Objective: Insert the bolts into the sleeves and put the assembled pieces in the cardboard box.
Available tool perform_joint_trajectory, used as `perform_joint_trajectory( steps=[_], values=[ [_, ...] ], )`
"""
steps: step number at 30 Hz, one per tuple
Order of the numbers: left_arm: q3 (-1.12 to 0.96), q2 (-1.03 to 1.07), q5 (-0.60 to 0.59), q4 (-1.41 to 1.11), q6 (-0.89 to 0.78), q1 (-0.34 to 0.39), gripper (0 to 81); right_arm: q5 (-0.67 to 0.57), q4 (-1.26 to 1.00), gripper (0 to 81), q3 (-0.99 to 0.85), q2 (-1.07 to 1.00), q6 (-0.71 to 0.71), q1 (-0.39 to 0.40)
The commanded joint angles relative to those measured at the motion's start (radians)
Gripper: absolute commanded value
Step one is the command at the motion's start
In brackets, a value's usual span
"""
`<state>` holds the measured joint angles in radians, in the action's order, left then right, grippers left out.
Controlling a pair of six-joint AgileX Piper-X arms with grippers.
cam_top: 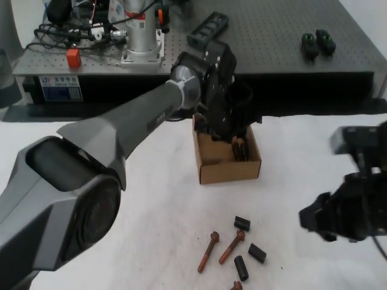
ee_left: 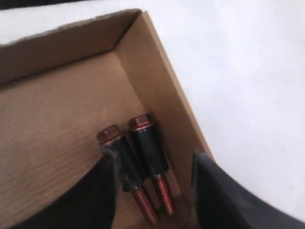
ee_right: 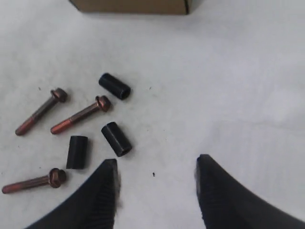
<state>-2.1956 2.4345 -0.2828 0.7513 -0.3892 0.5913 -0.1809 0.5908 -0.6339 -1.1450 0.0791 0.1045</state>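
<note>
My right gripper [ee_right: 157, 160] spread wide, empty | below it three coppery threaded bolts [ee_right: 78, 114] and three matte black tube sleeves [ee_right: 116, 138] lie loose, unjoined, on the white cover [ee_right: 238, 71] | farther off, my left gripper [ee_left: 155, 157] gapes empty over the plain cardboard box [ee_left: 162, 81] holding two assembled pieces [ee_left: 143, 148] | I judge two done, three left.

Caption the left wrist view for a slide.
Open left gripper above two sleeved bolts lying side by side in box.

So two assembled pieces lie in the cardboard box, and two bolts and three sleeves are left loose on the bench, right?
Not quite: three bolts are loose, not two, as the right wrist view shows. The rest stands: two assembled pieces in the cardboard box, three sleeves on the bench.
</note>
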Motion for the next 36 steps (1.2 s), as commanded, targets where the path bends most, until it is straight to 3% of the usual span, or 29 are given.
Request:
perform_joint_trajectory(
  steps=[1,8,15,20,25,29,34,36],
  values=[
    [-0.02,-0.072,-0.001,0.044,0.04,-0.011,35.2,0.015,0.022,37.2,-0.034,-0.062,0.058,0.041],
    [0.111,-0.275,0.233,0.206,0.229,-0.045,32.6,0.084,0.103,37.2,-0.172,-0.346,0.147,0.168],
    [0.508,-0.519,0.241,0.072,0.245,-0.047,32.2,0.145,0.101,37.2,-0.276,-0.535,0.209,0.228],
    [0.717,-0.645,0.217,0.01,0.276,-0.047,32.2,0.169,0.111,29.5,-0.315,-0.616,0.236,0.227],
    [0.827,-0.68,0.065,0.01,0.332,-0.047,32.2,0.24,0.124,1.6,-0.319,-0.622,0.234,0.227],
    [0.867,-0.657,-0.052,0.016,0.389,-0.026,32.2,0.228,0.091,3.2,-0.309,-0.567,0.188,0.215],
    [0.871,-0.609,-0.032,0.041,0.453,0.054,32.2,0.21,0.105,3.2,-0.25,-0.4,0.13,0.137],
    [0.871,-0.585,0.035,0.041,0.484,0.093,32.2,0.181,0.113,3.2,-0.215,-0.324,0.099,0.105]
  ],
)
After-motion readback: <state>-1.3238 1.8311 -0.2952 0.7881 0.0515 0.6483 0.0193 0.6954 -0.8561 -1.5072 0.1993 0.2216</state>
